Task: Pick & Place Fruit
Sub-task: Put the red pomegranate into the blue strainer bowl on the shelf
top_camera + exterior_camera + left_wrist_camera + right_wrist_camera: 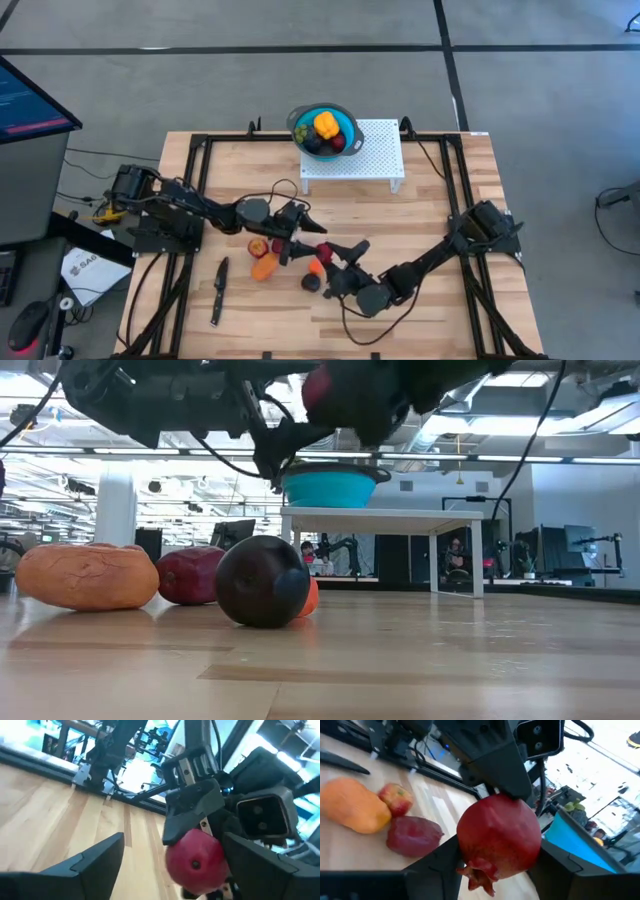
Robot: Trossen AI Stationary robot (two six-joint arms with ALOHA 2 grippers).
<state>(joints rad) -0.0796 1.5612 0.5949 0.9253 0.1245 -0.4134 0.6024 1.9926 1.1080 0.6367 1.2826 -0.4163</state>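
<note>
My right gripper is shut on a red pomegranate, which also shows high above the table in the low view. My left gripper is open just on the far-left side of it, its fingers wide apart and pointing at the pomegranate. I cannot tell whether it touches. An orange fruit, a red apple, a dark red fruit, a small orange one and a near-black one lie on the wood. The blue bowl holds more fruit. My right gripper pinches the pomegranate by its round sides between the two fingers, coming from the table's right and near side. The fruit is lifted clear of the table. Its crown points back toward the wrist camera.
The bowl stands on a white perforated stand at the table's far edge. A slim black knife lies near the left side. A black frame runs around the table. Bare wood lies at the middle right.
</note>
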